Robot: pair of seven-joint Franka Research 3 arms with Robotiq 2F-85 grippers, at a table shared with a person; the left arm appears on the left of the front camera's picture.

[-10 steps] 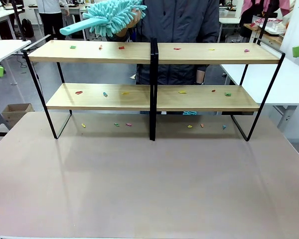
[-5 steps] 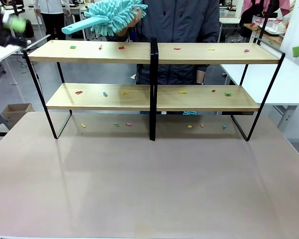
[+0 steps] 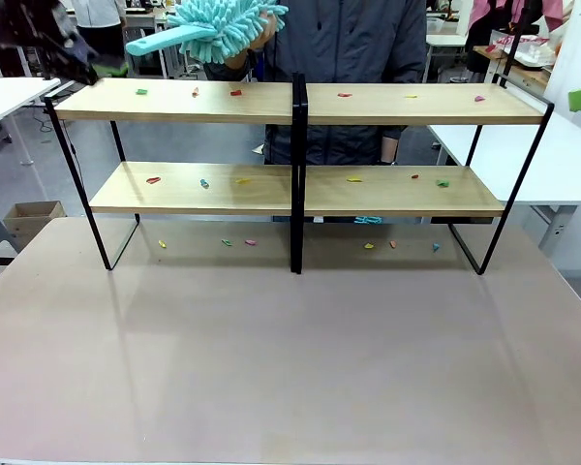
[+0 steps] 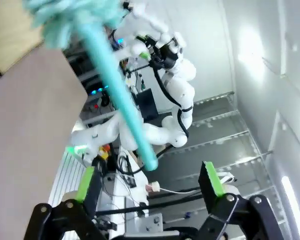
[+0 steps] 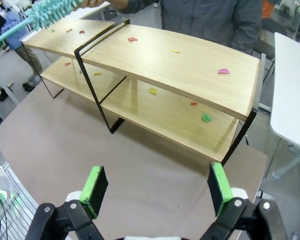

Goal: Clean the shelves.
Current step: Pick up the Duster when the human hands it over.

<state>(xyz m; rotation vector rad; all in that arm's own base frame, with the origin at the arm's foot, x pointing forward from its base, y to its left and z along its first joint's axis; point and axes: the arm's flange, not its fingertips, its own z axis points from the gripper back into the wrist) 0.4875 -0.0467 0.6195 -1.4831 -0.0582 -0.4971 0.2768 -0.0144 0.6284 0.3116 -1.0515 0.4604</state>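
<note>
Front view across a matt grey-brown table (image 3: 271,368): the shelves (image 3: 397,105), a wide two-tier rack of long light-wood boards in a thin black metal frame, standing on the far half, with small coloured scraps (image 3: 236,93) dotted over both boards and the tabletop beneath. Behind the rack, a person (image 3: 358,44) in a dark grey jacket, one hand (image 3: 261,34) clutching the fluffy head of a turquoise microfibre duster (image 3: 218,27) above the top board's left half, its flat plastic handle aimed at the blurred dark left arm (image 3: 39,34) by the rack's left end. Left wrist view: left gripper (image 4: 149,176) spread wide and empty, the duster's handle slanting down ahead of the green-padded fingers (image 4: 87,182), in line with the gap between them and clear of both pads; a corner of light-wood board up and to the left of the left-hand finger. Right wrist view: right gripper (image 5: 156,189) likewise spread wide, gripping nothing, poised above the table, the rack well ahead of both fingertips, its right end beyond the right-hand finger, the duster far off past the left-hand one.
</note>
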